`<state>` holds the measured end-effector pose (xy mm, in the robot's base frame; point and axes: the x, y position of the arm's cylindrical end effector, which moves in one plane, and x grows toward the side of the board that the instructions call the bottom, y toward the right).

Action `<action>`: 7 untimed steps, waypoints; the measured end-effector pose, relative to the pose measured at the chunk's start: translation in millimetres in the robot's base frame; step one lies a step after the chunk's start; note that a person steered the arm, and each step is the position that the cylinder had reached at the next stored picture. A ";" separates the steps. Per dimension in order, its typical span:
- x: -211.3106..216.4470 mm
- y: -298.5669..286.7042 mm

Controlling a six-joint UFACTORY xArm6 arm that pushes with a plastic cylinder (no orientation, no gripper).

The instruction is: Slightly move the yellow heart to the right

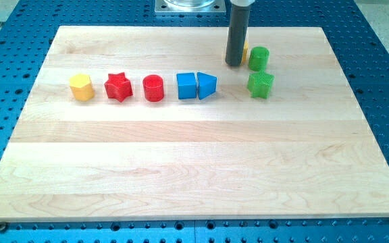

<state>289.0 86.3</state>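
A pale wooden tabletop [194, 169] made of joined planks fills most of the frame, lying on a blue perforated metal base [377, 40] that shows along every edge; a grey metal mount [189, 5] sits at the top centre.

The arm carries no pincer, so there is nothing to read as wide, narrow or holding. It ends in a straight dark grey rod [237, 34] that comes down from the top edge, right of centre. My tip [234, 64] rests on the tabletop in the upper right part of the frame.

The yellow heart block [245, 51] is almost wholly hidden behind the rod; only a thin yellow sliver shows at the rod's right side, so its shape cannot be made out here. It sits just at the tip, whether touching or not I cannot tell. Just to its right stands a green cylinder block [258, 58], close to the sliver. Below that, near but apart, lies a green star-like block [261, 85].

A row of 5 blocks runs across the upper left and centre. From the frame's left: a yellow hexagonal block [82, 87], a red star block [118, 87], a red cylinder block [153, 88], a blue cube block [187, 86] and a blue wedge-shaped block [206, 86]. The 2 blue blocks touch; the others stand apart from one another. The tip lies up and to the right of the blue wedge.
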 end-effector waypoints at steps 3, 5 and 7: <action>13.2 30.0; -20.9 -50.9; -56.9 30.7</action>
<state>232.1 117.1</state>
